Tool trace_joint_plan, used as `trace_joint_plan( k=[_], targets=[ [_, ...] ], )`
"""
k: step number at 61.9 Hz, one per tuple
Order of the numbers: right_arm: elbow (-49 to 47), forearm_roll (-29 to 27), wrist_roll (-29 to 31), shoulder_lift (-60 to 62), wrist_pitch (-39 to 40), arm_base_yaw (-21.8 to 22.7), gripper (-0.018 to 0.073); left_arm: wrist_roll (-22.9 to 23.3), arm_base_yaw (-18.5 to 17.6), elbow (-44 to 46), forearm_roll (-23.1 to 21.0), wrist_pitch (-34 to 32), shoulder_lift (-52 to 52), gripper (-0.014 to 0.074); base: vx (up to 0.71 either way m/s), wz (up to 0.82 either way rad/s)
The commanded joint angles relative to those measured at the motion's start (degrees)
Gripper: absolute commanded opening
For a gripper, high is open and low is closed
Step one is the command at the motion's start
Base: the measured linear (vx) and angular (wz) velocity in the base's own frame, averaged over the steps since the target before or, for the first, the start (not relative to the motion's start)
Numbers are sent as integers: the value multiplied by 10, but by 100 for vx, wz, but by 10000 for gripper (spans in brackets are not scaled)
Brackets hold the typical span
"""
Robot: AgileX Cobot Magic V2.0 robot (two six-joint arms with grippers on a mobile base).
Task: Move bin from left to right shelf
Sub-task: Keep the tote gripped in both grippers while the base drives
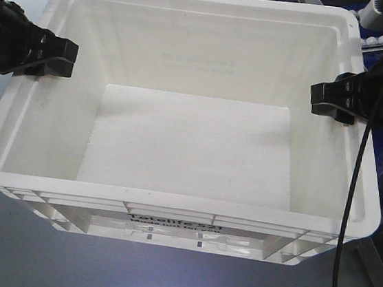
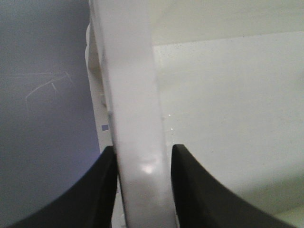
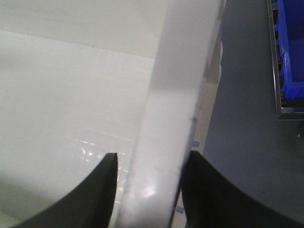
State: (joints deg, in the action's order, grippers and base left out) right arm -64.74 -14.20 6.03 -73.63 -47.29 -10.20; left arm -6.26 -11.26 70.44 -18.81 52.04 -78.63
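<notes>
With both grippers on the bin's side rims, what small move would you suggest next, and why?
Probably a short, level carry toward the right shelf with both arms held still. The left gripper and right gripper each straddle a side rim of the bin, jaws apparently closed against it, so the hold looks ready.

Black print (image 1: pixel 173 222) "Totelife 521" is read on the near outer wall of the white bin (image 1: pixel 170 207), just under the rim. A second line (image 1: pixel 171 230) below it is cut off by a rib and not legible. Faint embossed marks (image 1: pixel 197 62) on the far inner wall: unreadable.
</notes>
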Motion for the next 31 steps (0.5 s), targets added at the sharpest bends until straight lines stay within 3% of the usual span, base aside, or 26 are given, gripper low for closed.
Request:
trace_joint_plan(
  k=[1,31],
  targets=[
    [-22,3,10,20,70,3,-8,-21,-4,21,-42,-23,30,-1,41,-5],
    [-22,3,10,20,71,3,-8,-21,-4,21,-42,-23,30,-1,43,2]
  ],
)
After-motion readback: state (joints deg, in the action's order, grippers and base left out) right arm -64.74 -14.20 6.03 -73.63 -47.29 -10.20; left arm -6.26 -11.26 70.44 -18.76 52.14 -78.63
